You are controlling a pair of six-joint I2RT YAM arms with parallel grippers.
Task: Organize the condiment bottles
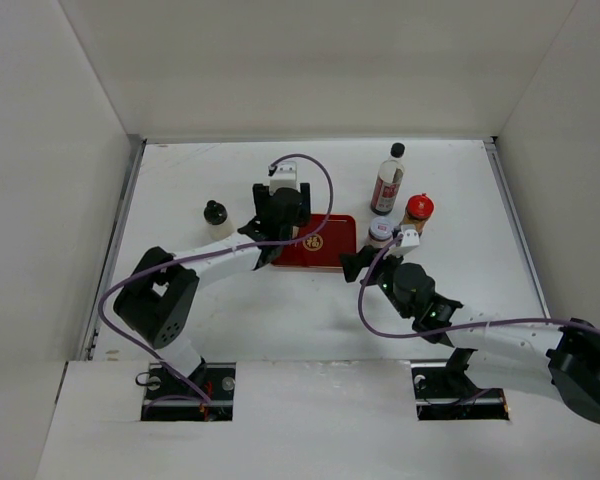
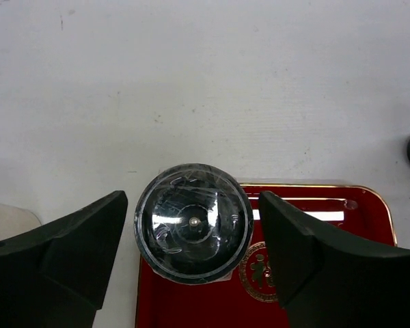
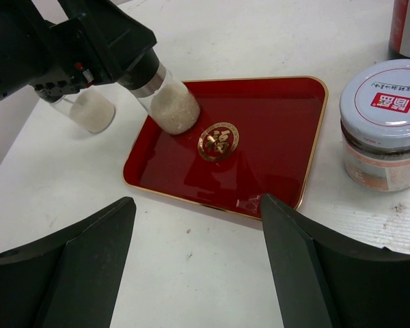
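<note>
The left jaws stand wide open around the black-lidded shaker [image 2: 193, 222], with a thin gap on each side of its lid, so I judge they hold nothing. The shaker stands in the far-left corner of the red tray [image 3: 273, 137]; I cannot tell whether its base sits quite flat. The right jaws hang wide open and empty over the counter [image 1: 230, 320], just short of the tray's near edge.

A second shaker [image 3: 92, 109] waits on the counter left of the tray. The silver-lidded jar [image 3: 383, 130] stands just beside the tray's right edge, with the tall bottle [image 1: 387, 180] and red-capped jar [image 1: 419, 207] behind it.

These look like small glass pieces: light, stiff, smooth-sided, and breakable if tipped. I would grip the jar across its body, just under the lid.
</note>
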